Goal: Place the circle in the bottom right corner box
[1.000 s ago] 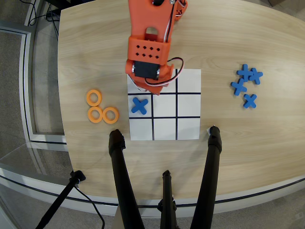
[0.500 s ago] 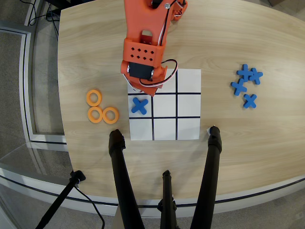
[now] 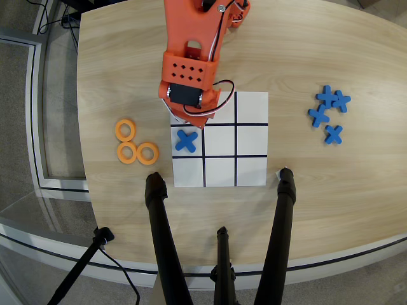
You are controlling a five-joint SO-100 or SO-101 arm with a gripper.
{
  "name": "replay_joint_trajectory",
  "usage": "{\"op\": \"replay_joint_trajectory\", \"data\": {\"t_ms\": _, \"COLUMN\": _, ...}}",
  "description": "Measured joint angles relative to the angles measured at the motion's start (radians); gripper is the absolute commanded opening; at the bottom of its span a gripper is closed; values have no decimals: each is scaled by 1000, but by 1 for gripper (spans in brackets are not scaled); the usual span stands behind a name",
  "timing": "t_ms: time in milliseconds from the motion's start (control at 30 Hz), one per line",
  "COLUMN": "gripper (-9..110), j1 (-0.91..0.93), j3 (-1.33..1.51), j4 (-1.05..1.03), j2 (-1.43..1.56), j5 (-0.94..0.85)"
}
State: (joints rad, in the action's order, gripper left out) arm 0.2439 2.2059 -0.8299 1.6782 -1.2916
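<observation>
orange plastic arm (image 3: 191, 63) reaches down from the top edge of the overhead view, its wrist covering the upper left cell of the paper grid (image 3: 251, 108). the gripper (image 3: 184, 121) is hidden beneath the body, so i cannot tell how the fingers stand. three flat orange foam rings (image 3: 125, 130) lie on the pale wood table (image 3: 318, 184), left of the grid. one blue cross (image 3: 186, 140) sits in the middle left cell; the bottom right corner box (image 3: 251, 171) is bare white.
</observation>
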Motion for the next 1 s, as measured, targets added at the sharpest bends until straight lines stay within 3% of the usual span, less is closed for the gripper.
{"op": "replay_joint_trajectory", "data": {"t_ms": 533, "gripper": 11, "j1": 25, "j3": -304, "j4": -344, "j2": 249, "j5": -38}}
{"op": "replay_joint_trajectory", "data": {"t_ms": 700, "gripper": 11, "j1": -9, "j3": -137, "j4": -410, "j2": 480, "j5": -89}}
{"op": "replay_joint_trajectory", "data": {"t_ms": 1000, "gripper": 11, "j1": -63, "j3": 440, "j4": -302, "j2": 945, "j5": -190}}
